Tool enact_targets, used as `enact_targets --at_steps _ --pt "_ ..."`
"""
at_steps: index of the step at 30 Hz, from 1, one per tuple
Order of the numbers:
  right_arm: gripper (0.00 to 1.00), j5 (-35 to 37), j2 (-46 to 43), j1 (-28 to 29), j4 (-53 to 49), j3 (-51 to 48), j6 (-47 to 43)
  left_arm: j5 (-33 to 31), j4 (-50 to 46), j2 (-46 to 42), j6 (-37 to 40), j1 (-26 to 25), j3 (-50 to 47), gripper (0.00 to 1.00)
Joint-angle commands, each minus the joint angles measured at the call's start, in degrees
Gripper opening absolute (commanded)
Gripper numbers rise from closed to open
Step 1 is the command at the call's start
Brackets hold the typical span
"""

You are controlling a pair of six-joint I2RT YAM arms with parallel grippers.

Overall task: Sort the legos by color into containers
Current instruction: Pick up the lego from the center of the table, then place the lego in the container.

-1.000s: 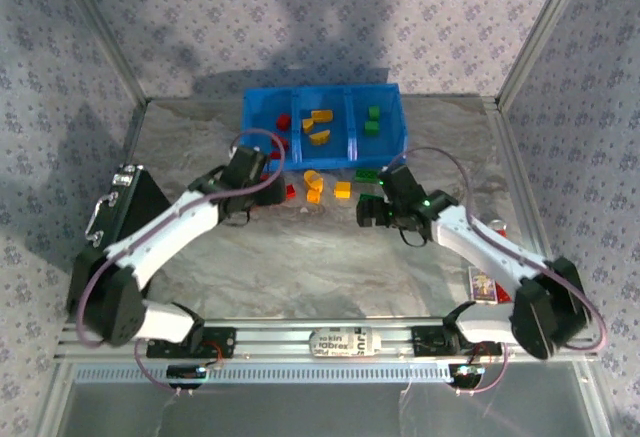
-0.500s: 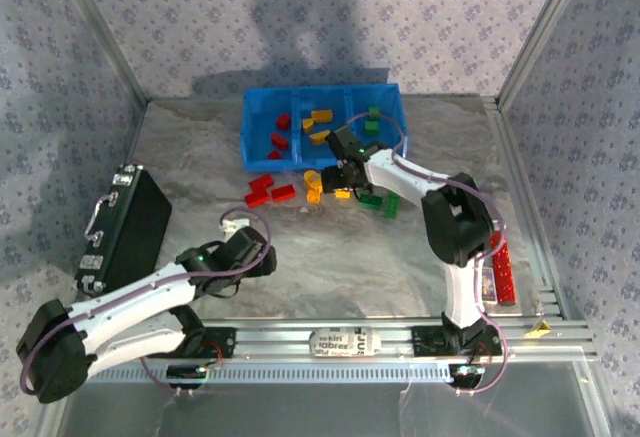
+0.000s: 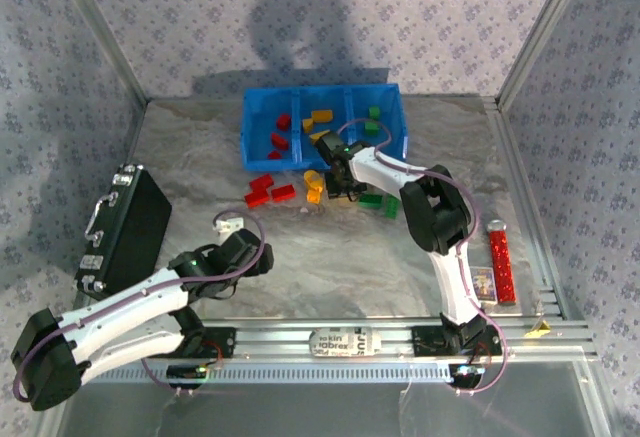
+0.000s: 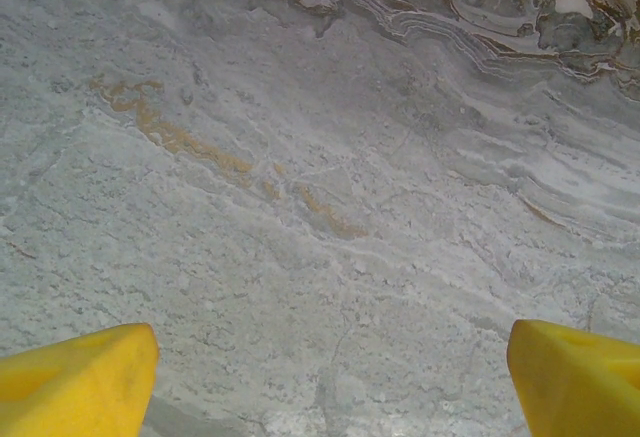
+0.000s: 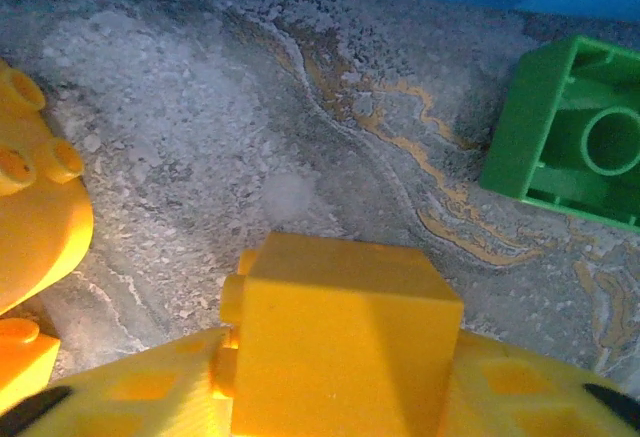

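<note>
The right claw (image 5: 335, 402) is clamped on an orange-yellow brick (image 5: 345, 317), low over the marble desk (image 5: 200, 107) just in front of the blue bin (image 3: 402, 122). A green brick (image 5: 575, 137) lies to one side of it, and more orange-yellow bricks (image 5: 30, 207) to the other. The bin's three compartments hold red, orange-yellow and green bricks. Red bricks (image 3: 270, 191) lie loose on the desk. The left claw (image 4: 325, 377), fingers apart and empty, hangs over bare desk, well apart from the bricks.
</note>
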Motion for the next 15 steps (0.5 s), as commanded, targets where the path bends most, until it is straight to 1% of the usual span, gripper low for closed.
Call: enact_targets --at_steps 1,4,7,10,12,13,14,15 --pt "0.38 4.05 -2.66 1.22 -2.27 0.12 -0.07 -1.75 -1.29 -1.23 -0.04 -0.24 0.79 0.91" --pt "0.37 5.77 -6.12 1.82 -3.01 1.47 -1.56 -1.89 -1.35 -2.22 -0.11 -0.22 0.79 0.91" --pt "0.38 5.81 -7.78 1.72 -3.74 5.59 -3.36 -1.86 -1.42 -2.67 0.22 -0.23 1.21 0.91" --pt "0.38 4.32 -5.24 0.63 -5.42 13.74 -5.66 -1.9 -1.92 -2.38 0.64 -0.26 2.28 0.91" --pt "0.39 3.16 -0.35 -0.4 -8.28 22.18 -6.82 -1.65 -2.13 -2.12 0.9 -0.23 3.1 0.9" --pt "0.41 2.47 2.34 -1.09 -9.5 26.19 -7.22 -1.54 -2.14 -1.95 0.91 -0.24 3.38 0.9" --pt "0.46 2.74 5.17 -1.82 -11.78 30.93 -7.03 -1.3 -2.3 -1.7 1.01 -0.22 3.8 0.9" --pt "0.6 2.79 7.51 -2.31 -13.99 35.14 -7.26 -1.12 -2.69 -1.55 1.04 -0.3 4.33 0.9"
